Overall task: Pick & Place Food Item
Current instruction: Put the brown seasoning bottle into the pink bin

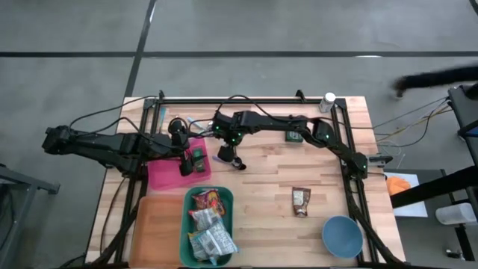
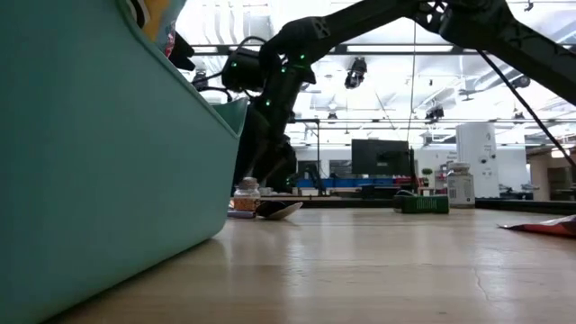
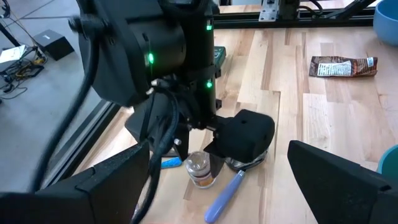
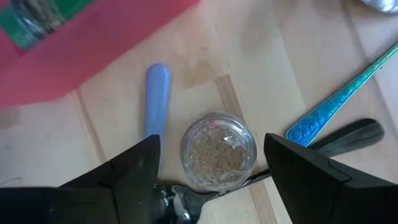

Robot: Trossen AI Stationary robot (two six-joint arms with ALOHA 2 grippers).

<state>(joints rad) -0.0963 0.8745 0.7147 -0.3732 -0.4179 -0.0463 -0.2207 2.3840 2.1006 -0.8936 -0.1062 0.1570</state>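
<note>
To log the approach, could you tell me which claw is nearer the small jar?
Right: the right claw straddles the small jar; the left claw waits over the pink tray.

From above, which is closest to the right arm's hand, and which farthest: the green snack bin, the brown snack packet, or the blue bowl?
Measured from the right hand:
1. Green snack bin, just below, toward the front-left.
2. Brown snack packet, out to its right.
3. Blue bowl, front-right corner.
</note>
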